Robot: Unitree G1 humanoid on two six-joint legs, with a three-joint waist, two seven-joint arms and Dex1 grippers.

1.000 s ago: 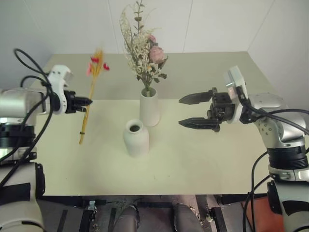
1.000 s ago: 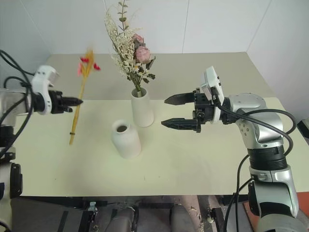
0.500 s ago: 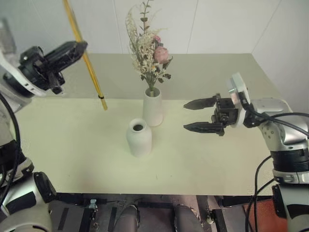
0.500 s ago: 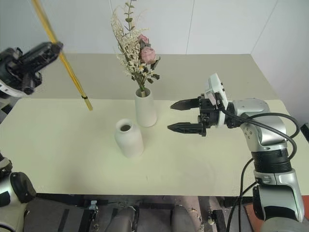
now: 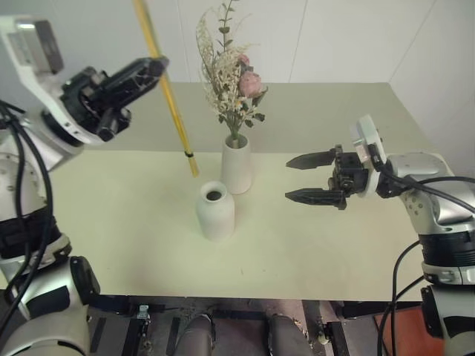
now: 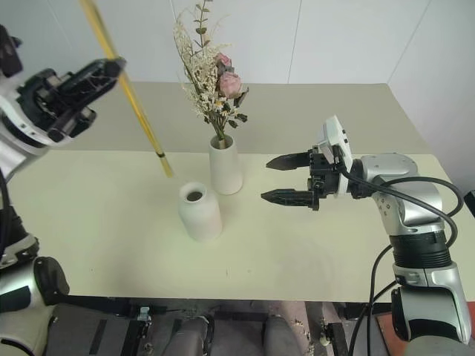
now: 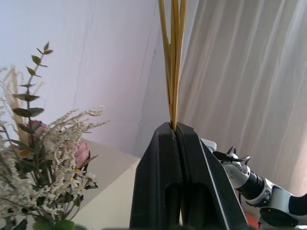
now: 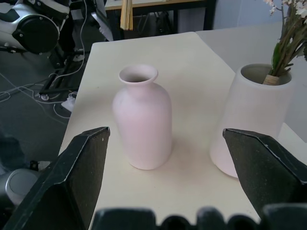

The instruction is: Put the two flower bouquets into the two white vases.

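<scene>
Holding the yellow stalk bundle (image 5: 169, 89) pinched tight in my left gripper (image 5: 152, 69), tilted in the air w/ its lower end hanging at about 10 o'clock of the short round vase (image 5: 215, 211), above the table (image 5: 111, 222). Bushy bouquet (image 5: 230, 74) already sits in the tall vase (image 5: 236, 165), just behind the short one at 1 o'clock. My right gripper (image 5: 306, 178) hovers at 3 o'clock of both vases, fingers spread wide, holding nothing.

Yellow stalks (image 7: 172, 62) in clamped left end effector (image 7: 176, 132)
</scene>
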